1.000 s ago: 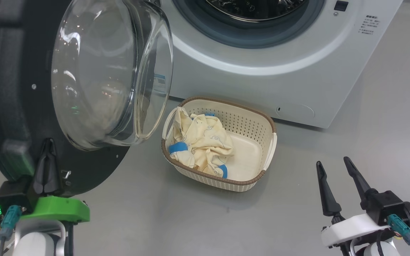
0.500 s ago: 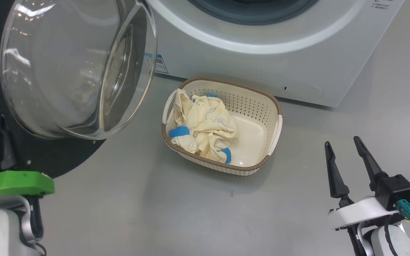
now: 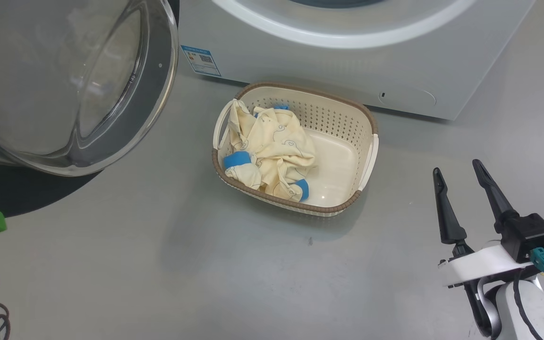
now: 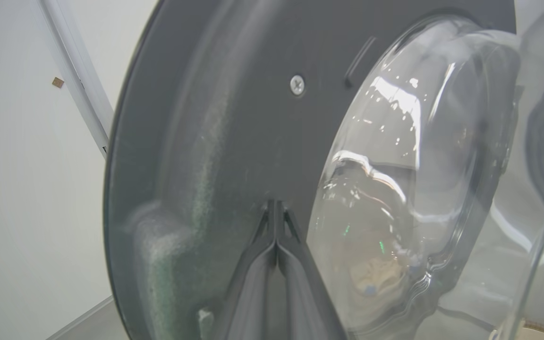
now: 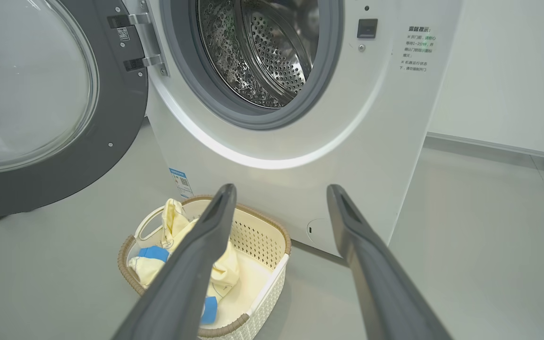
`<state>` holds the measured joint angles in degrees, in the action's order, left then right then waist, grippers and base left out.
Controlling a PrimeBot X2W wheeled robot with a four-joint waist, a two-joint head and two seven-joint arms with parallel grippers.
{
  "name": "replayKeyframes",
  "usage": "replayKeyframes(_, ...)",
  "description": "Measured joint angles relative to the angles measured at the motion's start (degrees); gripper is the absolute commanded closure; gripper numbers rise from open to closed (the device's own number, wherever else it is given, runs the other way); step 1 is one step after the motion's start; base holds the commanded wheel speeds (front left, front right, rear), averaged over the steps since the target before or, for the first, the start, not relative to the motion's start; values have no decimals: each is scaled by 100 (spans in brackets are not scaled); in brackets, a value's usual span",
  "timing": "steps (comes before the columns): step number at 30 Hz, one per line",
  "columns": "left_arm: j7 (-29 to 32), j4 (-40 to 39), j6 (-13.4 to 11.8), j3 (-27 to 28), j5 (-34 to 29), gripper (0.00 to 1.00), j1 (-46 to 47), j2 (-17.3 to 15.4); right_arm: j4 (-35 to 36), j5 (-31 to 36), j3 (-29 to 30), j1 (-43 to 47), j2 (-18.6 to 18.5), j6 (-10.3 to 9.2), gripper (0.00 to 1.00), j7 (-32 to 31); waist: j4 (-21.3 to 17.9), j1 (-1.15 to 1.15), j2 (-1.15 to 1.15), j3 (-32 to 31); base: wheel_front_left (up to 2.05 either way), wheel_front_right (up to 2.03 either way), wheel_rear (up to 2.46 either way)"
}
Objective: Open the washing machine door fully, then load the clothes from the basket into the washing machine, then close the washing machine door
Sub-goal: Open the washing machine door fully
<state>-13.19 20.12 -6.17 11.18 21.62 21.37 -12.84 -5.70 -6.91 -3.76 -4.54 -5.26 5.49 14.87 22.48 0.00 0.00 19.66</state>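
1. The left gripper (image 4: 276, 222), fingers pressed together, had its tips at the dark inner rim of the washing machine door (image 4: 234, 141). I could not tell whether they touched it. A glancing push could skid off that glossy face.
2. The door stood wide open at the left; a rebound might swing it back over the basket (image 3: 328, 208).
3. The basket sat on the floor (image 3: 158, 264) before the washing machine (image 3: 347, 71), with the clothes (image 3: 272, 151) heaped in its left half. A shallow pinch might drag the light basket along.
4. The right gripper (image 3: 456, 166) hovered spread and empty, well right of the basket, with nothing between them.
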Motion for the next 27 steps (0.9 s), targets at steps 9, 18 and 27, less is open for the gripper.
replayKeyframes(9,1,608,147,8,108,100,425,-197,-11,10,23,-104,-25,49,0,0,-56,0,0,162,0,0,0)
replayKeyframes(18,-58,856,199,-8,58,100,565,-186,-69,10,62,-121,-21,49,0,0,-77,0,0,128,0,0,0)
replayKeyframes(27,-135,641,186,49,-31,100,182,156,-120,8,155,-112,0,51,0,0,-89,0,0,-81,0,0,0)
